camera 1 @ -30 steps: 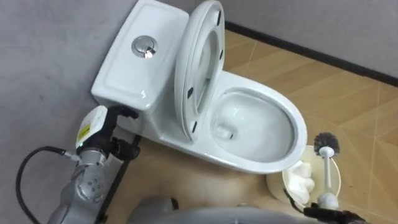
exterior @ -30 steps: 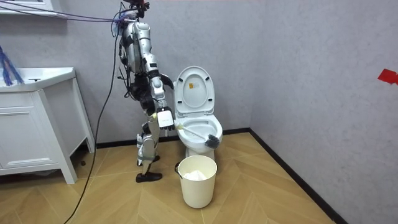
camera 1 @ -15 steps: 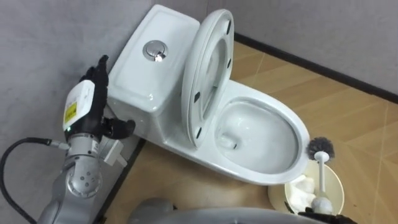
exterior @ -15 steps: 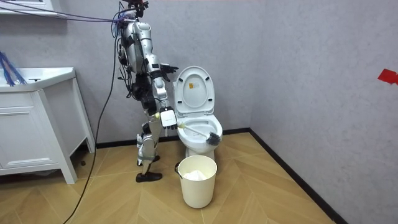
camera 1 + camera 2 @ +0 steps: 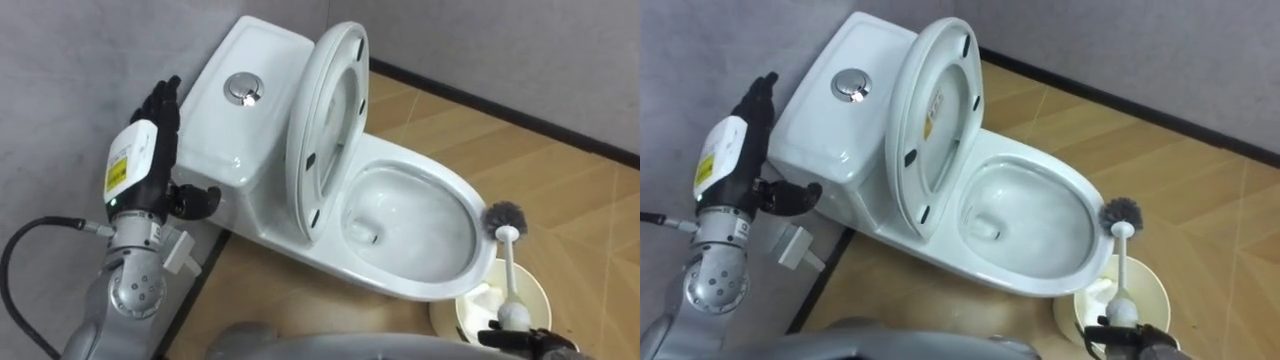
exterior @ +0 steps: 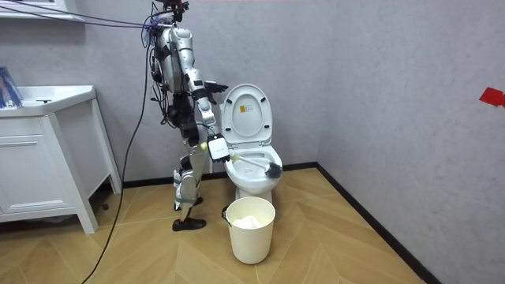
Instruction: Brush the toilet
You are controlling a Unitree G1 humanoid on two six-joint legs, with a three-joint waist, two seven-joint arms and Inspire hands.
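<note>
Nothing legible; the yellow label (image 5: pixel 118 176) on the left hand (image 5: pixel 158 130) and the lid sticker (image 5: pixel 930 117) seem printed.

eye views: stereo pair up on the head, tilted steeply down, close in, toilet (image 5: pixel 405 215) sprawled from 10 to 4 o'clock | right eye nudged a hair sideways, same scene | room view: parked well back, roughly level, whole robot in shot, toilet near centre, bin (image 6: pixel 251 233) at 6 | shared: toilet, bin, floor (image 6: pixel 355 252) around them

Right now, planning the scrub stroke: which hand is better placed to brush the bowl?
Right. The right hand holds the toilet brush, its bristles at the bowl rim; the left hand is open beside the tank.
</note>
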